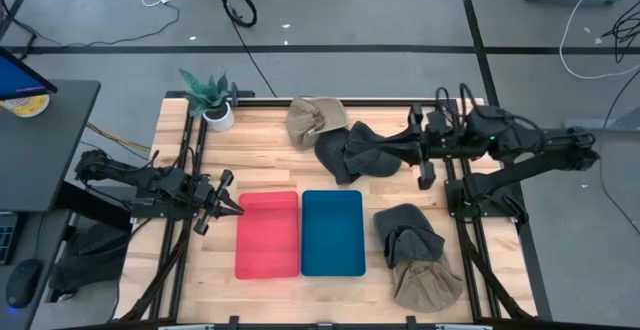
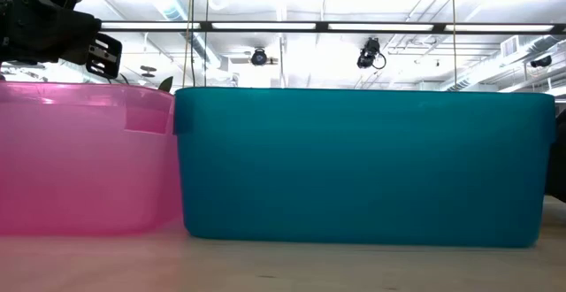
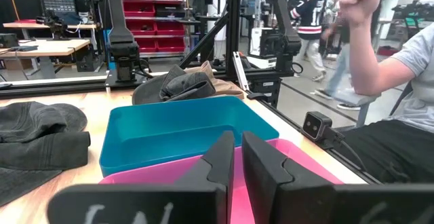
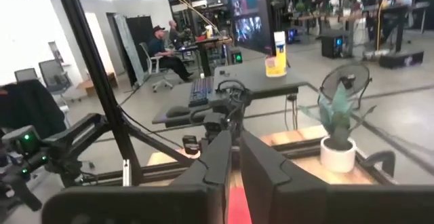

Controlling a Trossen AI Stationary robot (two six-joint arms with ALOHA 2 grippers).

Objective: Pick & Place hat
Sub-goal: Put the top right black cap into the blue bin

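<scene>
Hats lie in two heaps on the desk [image 1: 260, 135], taking the blue bin [image 1: 332, 232] as landmark: a tan hat [image 1: 312, 120] and a dark hat [image 1: 355, 152] sit beyond the bin's far edge, and another dark hat [image 1: 405, 234] on top of a tan hat [image 1: 428, 285] lies just beside the bin's right side. A red bin [image 1: 268, 234] touches the blue bin's left side, probably so sorted hats can drop into either. The right gripper [image 1: 424, 173] hangs over the far heap, just right of the dark hat there, which suggests that hat is the next pick; its fingers [image 4: 218, 157] are drawn narrow, nearly together, and hold nothing. The left gripper [image 1: 228, 200] waits beyond the red bin's left side, away from the blue bin, its fingers [image 3: 222, 160] also close together and empty, seemingly kept clear of the working area. A potted plant [image 1: 212, 100] stands far off toward the desk's far left corner.
</scene>
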